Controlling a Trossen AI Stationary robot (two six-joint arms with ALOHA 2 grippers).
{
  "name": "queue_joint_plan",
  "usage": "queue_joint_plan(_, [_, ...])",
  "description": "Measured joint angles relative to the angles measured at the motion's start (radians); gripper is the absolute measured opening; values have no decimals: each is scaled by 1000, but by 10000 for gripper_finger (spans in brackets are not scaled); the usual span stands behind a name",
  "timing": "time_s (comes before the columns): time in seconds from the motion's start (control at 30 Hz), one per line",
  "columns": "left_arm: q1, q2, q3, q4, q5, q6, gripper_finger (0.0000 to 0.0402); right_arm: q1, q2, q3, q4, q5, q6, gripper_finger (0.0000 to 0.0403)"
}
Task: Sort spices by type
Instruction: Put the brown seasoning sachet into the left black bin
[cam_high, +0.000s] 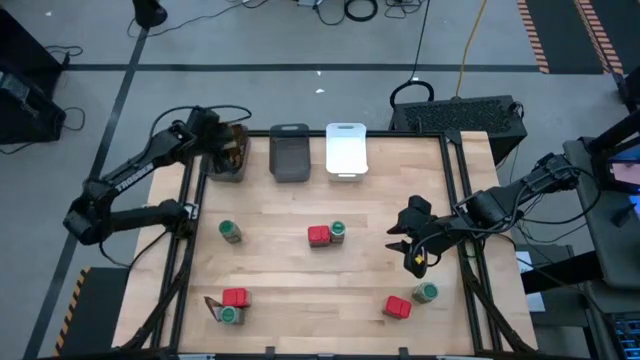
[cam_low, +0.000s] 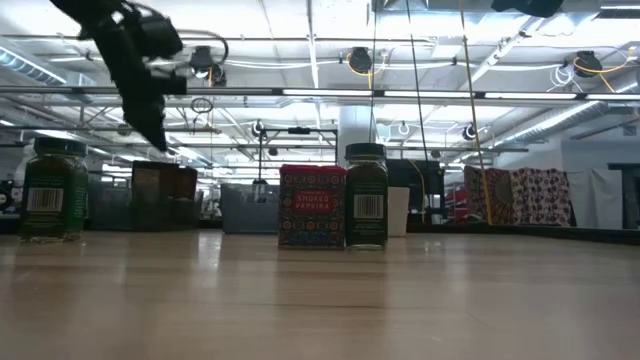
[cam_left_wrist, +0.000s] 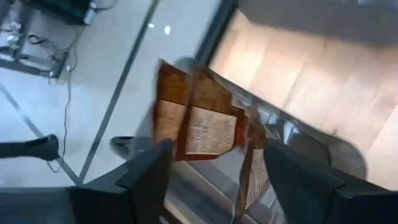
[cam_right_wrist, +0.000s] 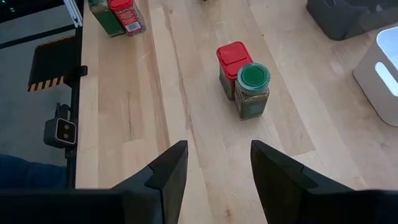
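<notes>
The spices stand scattered on the wooden table: a green-lidded jar (cam_high: 231, 232), a red tin (cam_high: 319, 236) beside a jar (cam_high: 338, 232), a tin (cam_high: 235, 297) with a jar (cam_high: 230, 315) and a brown packet (cam_high: 213, 305), and a tin (cam_high: 397, 306) near a jar (cam_high: 426, 293). More brown packets (cam_left_wrist: 199, 124) lie in the far-left dark bin (cam_high: 228, 160). My left gripper (cam_high: 222, 140) hangs open over that bin, and the packets show beyond its fingers (cam_left_wrist: 217, 149). My right gripper (cam_high: 410, 242) hovers open above the table's right part, facing the middle tin (cam_right_wrist: 233, 62) and jar (cam_right_wrist: 253, 87).
A second dark grey bin (cam_high: 290, 152) and a white bin (cam_high: 347, 150) stand along the far edge beside the packet bin. Bare wood lies between the spice groups in the table's middle. A black case (cam_high: 460, 112) sits beyond the far right corner.
</notes>
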Motion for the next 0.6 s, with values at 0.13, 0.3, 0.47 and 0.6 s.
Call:
queue_joint_plan(0.13, [-24,-52,92,-106,46,-62,284,-1,0,0,0,6,-29,160])
queue_joint_plan(0.3, [-75,-100,228,-272,228,-167,286,-1,0,0,0,50,-77,160])
queue_joint_plan(0.47, [-191,-127,320,-378,439,-279,286,-12,0,0,0,77,-139,160])
queue_joint_plan(0.6, [-357,-129,353,-442,511,-379,286,-35,0,0,0,78,-175,160])
